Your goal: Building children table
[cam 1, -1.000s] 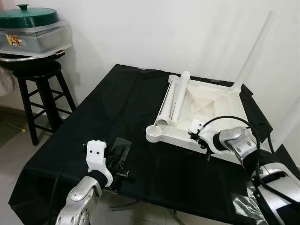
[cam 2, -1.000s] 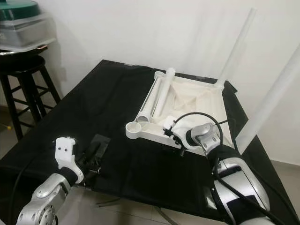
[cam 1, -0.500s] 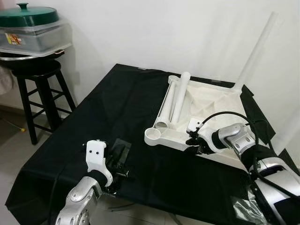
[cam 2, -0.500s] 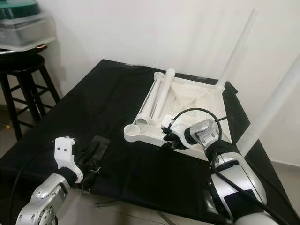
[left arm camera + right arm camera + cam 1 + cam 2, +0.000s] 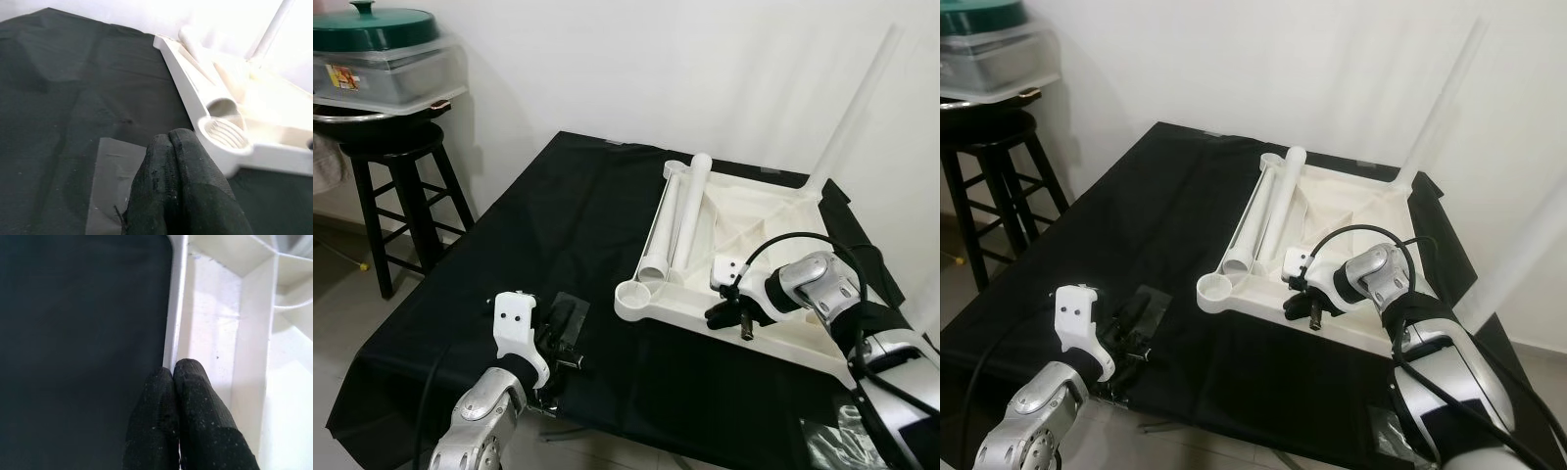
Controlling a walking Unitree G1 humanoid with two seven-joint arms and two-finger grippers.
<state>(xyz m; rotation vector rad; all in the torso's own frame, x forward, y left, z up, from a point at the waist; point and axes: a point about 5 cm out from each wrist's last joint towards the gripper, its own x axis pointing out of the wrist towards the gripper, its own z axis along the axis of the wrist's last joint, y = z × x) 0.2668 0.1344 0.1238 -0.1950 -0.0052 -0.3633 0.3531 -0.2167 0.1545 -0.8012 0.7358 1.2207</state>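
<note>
A white children's tabletop [image 5: 773, 211] lies upside down on the black-draped table. Two loose white legs [image 5: 688, 211] rest side by side along its left edge. A third leg [image 5: 852, 103] stands upright in the far right corner. The near left corner socket [image 5: 631, 294] is empty. My right gripper [image 5: 717, 315] is at the tabletop's near rim [image 5: 178, 298], its fingers [image 5: 190, 382] shut on that thin edge. My left gripper [image 5: 563, 338] rests shut at the near left, over a grey plastic sheet [image 5: 110, 166] on the cloth.
A black stool [image 5: 396, 166] at the far left carries a clear box with a green lid [image 5: 382, 49]. A white wall is close behind the table. A crumpled plastic bag [image 5: 832, 436] lies by the near right edge. Black cloth [image 5: 558, 225] is bare left of the tabletop.
The tabletop has turned and slid, its near left corner coming toward me, with my right gripper moving along on the near rim. The left arm has stayed put.
</note>
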